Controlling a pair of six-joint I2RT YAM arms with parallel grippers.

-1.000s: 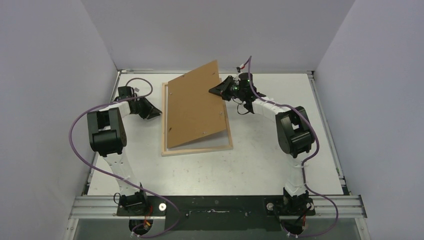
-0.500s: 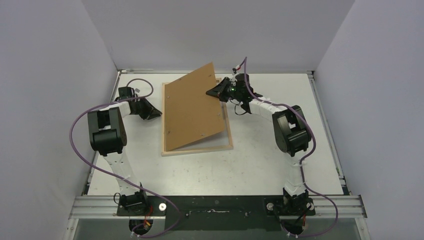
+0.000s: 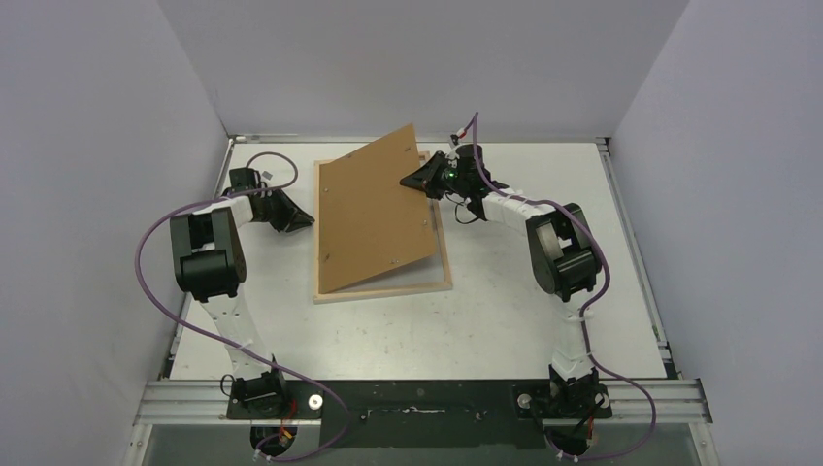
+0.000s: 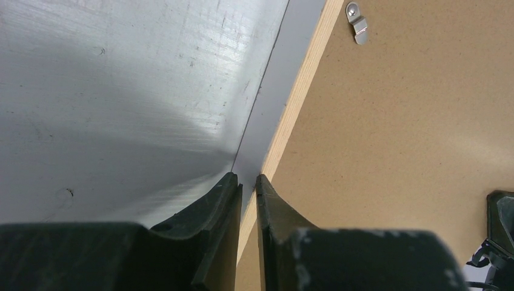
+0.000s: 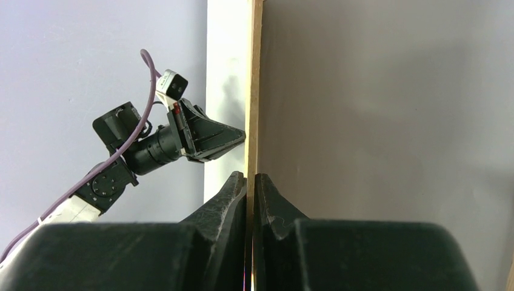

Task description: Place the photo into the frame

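Top view, frame: we see the frame [image 3: 383,288] lying flat on the worktop [image 3: 505,320] between the two arms, pale wood back upward.
Top view, board: a brown board [image 3: 374,218] leans over the frame, its left edge down at the frame's left rail and its right edge raised.
Top view, right arm: the right arm [image 3: 561,250] reaches to the board's raised far-right edge, where the right jaws are clenched on it.
Top view, left arm: the left arm [image 3: 206,254] lies low, with the left jaws just beside the frame's left rail.
Top view, photo: hidden from us in every view.
Left wrist, jaws: the left jaws are drawn nearly together with a sliver of gap and nothing visibly clamped. We cannot tell whether the tips touch the rail.
Left wrist, surroundings: the frame's pale rail [image 4: 291,109] runs up from the tips. Grey worktop [image 4: 121,91] lies to its left and the board [image 4: 394,151] to its right, with a small metal clip [image 4: 357,25] near the top.
Right wrist, jaws: the right jaws pinch the board's thin edge [image 5: 253,91], and its shaded face fills the right side.
Right wrist, beyond: the left arm [image 5: 151,148] points toward that edge.
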